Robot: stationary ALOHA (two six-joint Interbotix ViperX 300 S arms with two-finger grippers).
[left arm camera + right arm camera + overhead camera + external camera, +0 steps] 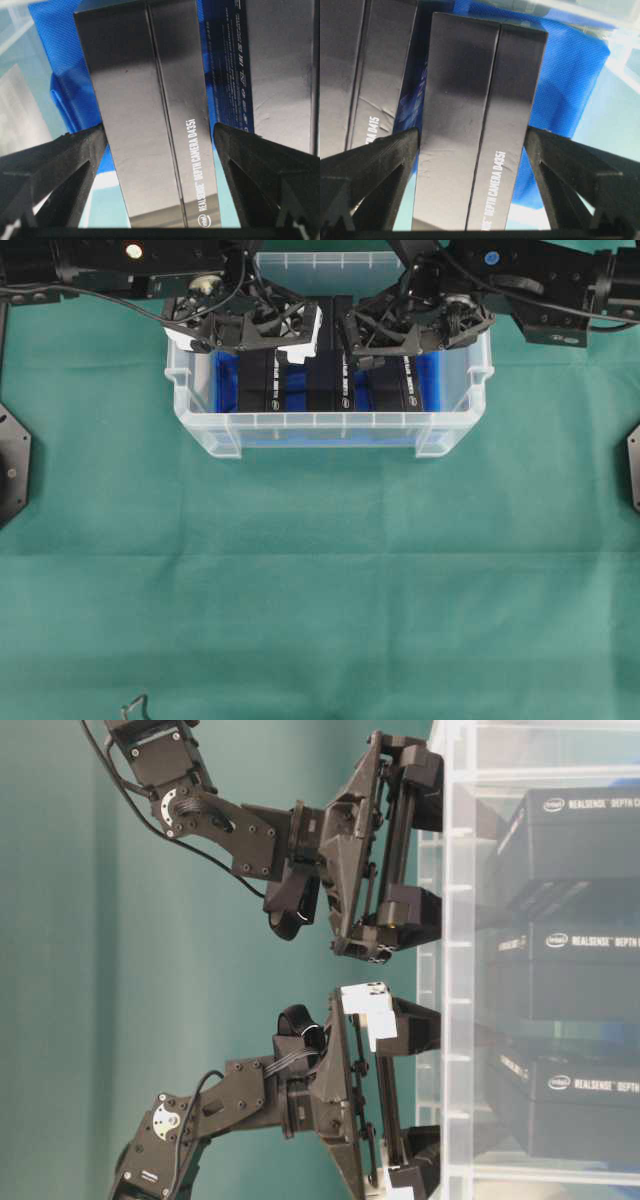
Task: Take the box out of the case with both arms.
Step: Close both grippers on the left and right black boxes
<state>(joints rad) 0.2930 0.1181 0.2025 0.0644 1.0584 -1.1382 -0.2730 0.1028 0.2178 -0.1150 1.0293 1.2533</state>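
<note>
Standing upright, black box (pixel 150 115), clear case (pixel 330 430)

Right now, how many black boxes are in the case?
3 visible: left box between the left gripper's fingers, middle box, right box under the right gripper. The arms may hide more.

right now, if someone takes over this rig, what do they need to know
Left hand: open, lowered into the case, its fingers straddling the left black box; whether they touch it cannot be told.
Right hand: open, fingers either side of the right black box, also not clamped.
Things: three black camera boxes stand in the clear case on a blue sheet; the middle box has no hand on it.
Done: both hands placed over boxes.
Left: close the hands and lift a box out onto the green cloth. Nothing is out of the case yet.
</note>
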